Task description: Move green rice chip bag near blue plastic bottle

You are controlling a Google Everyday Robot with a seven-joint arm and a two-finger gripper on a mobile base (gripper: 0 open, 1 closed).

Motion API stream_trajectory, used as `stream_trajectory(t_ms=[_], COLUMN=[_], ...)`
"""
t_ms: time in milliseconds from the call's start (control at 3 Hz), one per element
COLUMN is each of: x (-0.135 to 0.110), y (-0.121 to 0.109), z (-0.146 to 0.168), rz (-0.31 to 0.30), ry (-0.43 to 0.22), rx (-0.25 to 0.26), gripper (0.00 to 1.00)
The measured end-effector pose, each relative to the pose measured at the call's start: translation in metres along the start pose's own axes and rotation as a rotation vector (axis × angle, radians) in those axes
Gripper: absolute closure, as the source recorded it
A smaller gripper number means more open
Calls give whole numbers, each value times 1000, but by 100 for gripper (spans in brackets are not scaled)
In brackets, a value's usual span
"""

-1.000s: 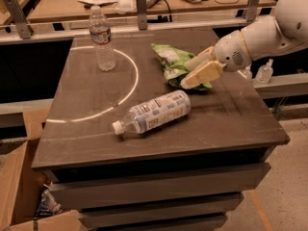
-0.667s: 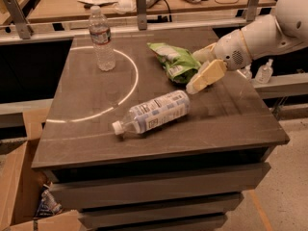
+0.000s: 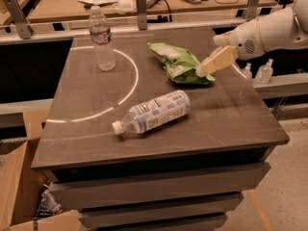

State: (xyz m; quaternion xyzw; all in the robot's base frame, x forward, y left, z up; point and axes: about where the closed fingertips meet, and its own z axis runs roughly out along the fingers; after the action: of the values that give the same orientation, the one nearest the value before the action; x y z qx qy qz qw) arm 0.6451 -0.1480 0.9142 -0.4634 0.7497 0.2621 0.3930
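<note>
Gripper [image 3: 206,69] sits at the right end of the green rice chip bag [image 3: 177,61]; it is open and empty. Bag runs back-left to front-right, blue plastic bottle [image 3: 155,112] lying near, front-left.

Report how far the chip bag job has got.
Done: the green rice chip bag has been set down near the blue plastic bottle, which is on its side. In hand: the end effector is at the bag's right edge. Left: drawing the open gripper away from the bag.
</note>
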Motion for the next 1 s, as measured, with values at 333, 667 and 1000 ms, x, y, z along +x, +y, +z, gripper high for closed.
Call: stream_trajectory(t_ms=[333,667,1000], x=[0,5,4], y=[-44,-77,-86], z=[-25,-45,-46], rz=[30,71,80], ry=[-49,-56,-66], rx=[132,264,299], gripper=[0,0,0])
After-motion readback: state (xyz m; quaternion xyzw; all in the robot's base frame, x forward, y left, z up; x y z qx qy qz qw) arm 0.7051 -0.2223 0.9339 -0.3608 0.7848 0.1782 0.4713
